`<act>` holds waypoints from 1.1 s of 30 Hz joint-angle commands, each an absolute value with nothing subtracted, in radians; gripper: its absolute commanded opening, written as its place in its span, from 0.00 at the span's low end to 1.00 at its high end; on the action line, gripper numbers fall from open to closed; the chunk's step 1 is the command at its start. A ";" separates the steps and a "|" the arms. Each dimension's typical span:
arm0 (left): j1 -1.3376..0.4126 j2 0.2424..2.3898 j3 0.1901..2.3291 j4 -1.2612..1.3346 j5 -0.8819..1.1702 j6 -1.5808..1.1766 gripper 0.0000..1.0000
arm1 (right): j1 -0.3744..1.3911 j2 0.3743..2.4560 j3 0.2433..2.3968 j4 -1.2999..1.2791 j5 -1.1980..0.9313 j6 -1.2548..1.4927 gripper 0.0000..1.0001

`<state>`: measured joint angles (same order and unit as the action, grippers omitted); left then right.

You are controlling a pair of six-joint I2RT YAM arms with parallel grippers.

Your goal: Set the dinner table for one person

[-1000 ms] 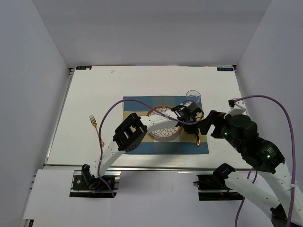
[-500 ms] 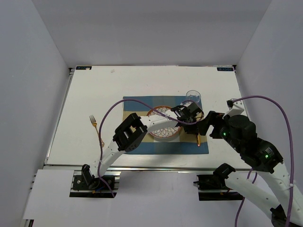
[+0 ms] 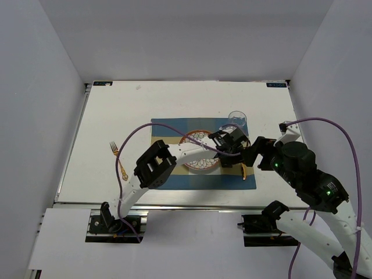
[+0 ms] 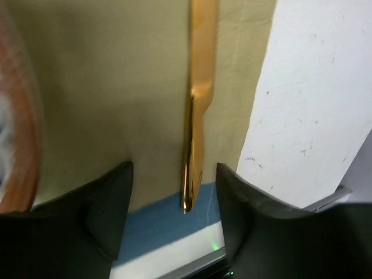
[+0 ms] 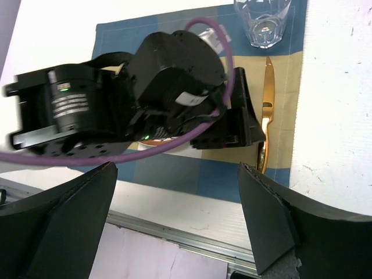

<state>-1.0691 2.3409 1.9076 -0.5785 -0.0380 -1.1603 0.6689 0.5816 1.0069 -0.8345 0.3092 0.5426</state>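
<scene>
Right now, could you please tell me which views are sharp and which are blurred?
Left wrist: soft all over, the knife and plate rim smeared. Right wrist: glass crisp, its own fingers dark and blurry. Top: evenly lit, sharp, faint shadows.

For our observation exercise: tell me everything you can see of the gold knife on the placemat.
The gold knife is one slim piece of shiny, metal-looking gold: a broader flat section narrowing to a thinner end. It lies flat on the tan stripe of the placemat, near its right edge, one end close to the glass. The left gripper stands open, its fingers flanking the thin end without touching it.
</scene>
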 commanded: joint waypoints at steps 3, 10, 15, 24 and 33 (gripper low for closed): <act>-1.065 2.119 1.876 -0.745 -0.219 -1.129 0.87 | 0.670 0.545 1.049 -0.762 0.287 0.526 0.89; -0.923 1.846 1.694 -0.899 -0.388 -1.115 0.98 | 0.672 0.540 0.999 -0.703 0.259 0.514 0.89; -0.530 1.585 1.410 -0.937 -0.316 -1.022 0.98 | 0.672 0.581 0.983 -0.690 0.206 0.505 0.89; 0.015 1.526 1.164 -0.876 -0.115 -0.746 0.98 | 0.663 0.586 0.931 -0.640 0.153 0.499 0.89; 0.109 1.514 0.982 -0.805 -0.150 -0.742 0.98 | 0.672 0.587 0.896 -0.612 0.141 0.489 0.89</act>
<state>0.0883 1.5455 1.0199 -0.8379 -0.1478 -0.7555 0.6682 0.5873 0.9077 -0.6712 0.1555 0.5095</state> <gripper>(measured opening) 0.979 0.894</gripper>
